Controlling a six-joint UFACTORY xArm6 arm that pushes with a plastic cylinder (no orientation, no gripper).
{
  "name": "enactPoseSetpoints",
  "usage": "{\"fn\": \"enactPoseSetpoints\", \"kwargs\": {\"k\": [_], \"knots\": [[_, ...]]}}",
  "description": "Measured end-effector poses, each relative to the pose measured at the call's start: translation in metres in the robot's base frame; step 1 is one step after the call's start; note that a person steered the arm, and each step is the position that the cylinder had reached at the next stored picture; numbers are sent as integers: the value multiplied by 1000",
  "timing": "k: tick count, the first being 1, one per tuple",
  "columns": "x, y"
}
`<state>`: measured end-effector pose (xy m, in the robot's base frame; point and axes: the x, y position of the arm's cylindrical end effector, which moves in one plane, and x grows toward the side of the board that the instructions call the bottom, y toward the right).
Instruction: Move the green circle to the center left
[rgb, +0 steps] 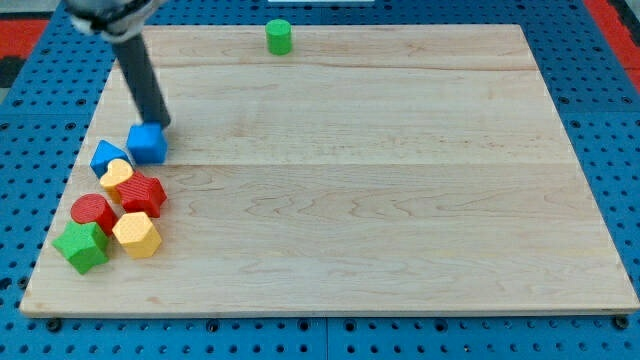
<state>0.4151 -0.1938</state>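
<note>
You have one green circle (279, 37), upright at the board's (400, 220) top edge, a little left of centre, alone and well apart from everything else. Seven other blocks sit bunched at the view's left side: a blue cube (147, 143), a second blue block (107, 157) just left of it, a yellow heart (117, 176), a red star-like block (141, 193), a red cylinder (93, 212), a yellow hexagon (137, 234), and a green star-like block (82, 246) lowest. That makes two each of blue, yellow, red and green, counting the circle. My tip (160, 124) is down at the blue cube's top right corner, touching or just beside it. No jaws here, only the rod. The cluster fills the centre-left area.
</note>
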Motion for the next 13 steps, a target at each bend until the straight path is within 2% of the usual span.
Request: {"fn": "enactPoseSetpoints", "kwargs": {"k": [1, 2, 3, 4, 5, 6, 8, 9, 10, 11, 12, 13], "knots": [[14, 37], [-10, 161], [-109, 240], [-196, 238], [-218, 211], [-177, 132], [-200, 217], [-222, 166], [-209, 80], [-164, 44], [-108, 35], [-150, 44]]}}
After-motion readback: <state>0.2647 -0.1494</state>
